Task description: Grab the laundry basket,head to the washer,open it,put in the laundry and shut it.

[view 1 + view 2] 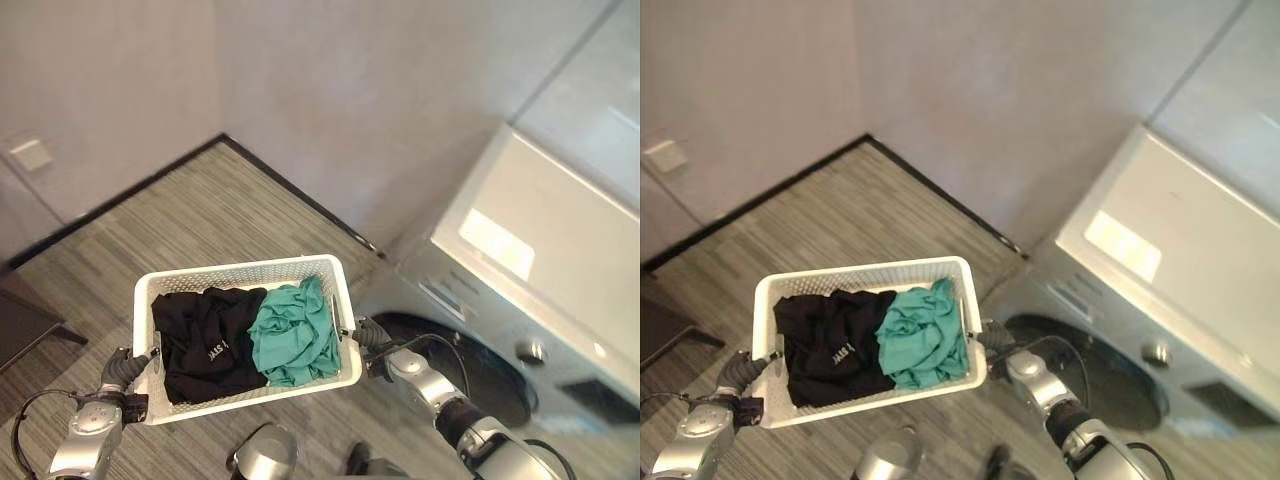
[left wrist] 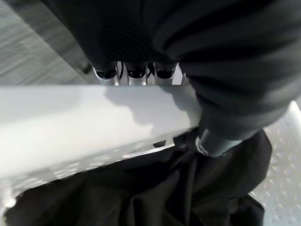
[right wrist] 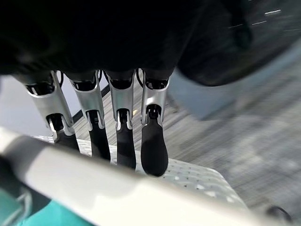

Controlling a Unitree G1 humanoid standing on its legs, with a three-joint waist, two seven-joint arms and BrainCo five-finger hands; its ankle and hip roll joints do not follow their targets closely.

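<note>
Both hands carry the white laundry basket [image 1: 240,272] off the floor: left hand [image 1: 122,368] curled round the rim at its left end, fingers under the edge and thumb inside against the cloth; right hand [image 1: 371,334] at the right end, fingers [image 3: 153,141] lying along the perforated outer wall, so a true grasp there can't be confirmed. Inside lie a black garment [image 1: 208,340] and a teal garment [image 1: 295,332], touching. Beyond, to the right, sits the washer [image 1: 540,270], its round dark door [image 1: 470,372] apparently closed. Step looks like: carrying to washer. Next probably needs turning toward it, setting basket down, freeing one hand for the door.
</note>
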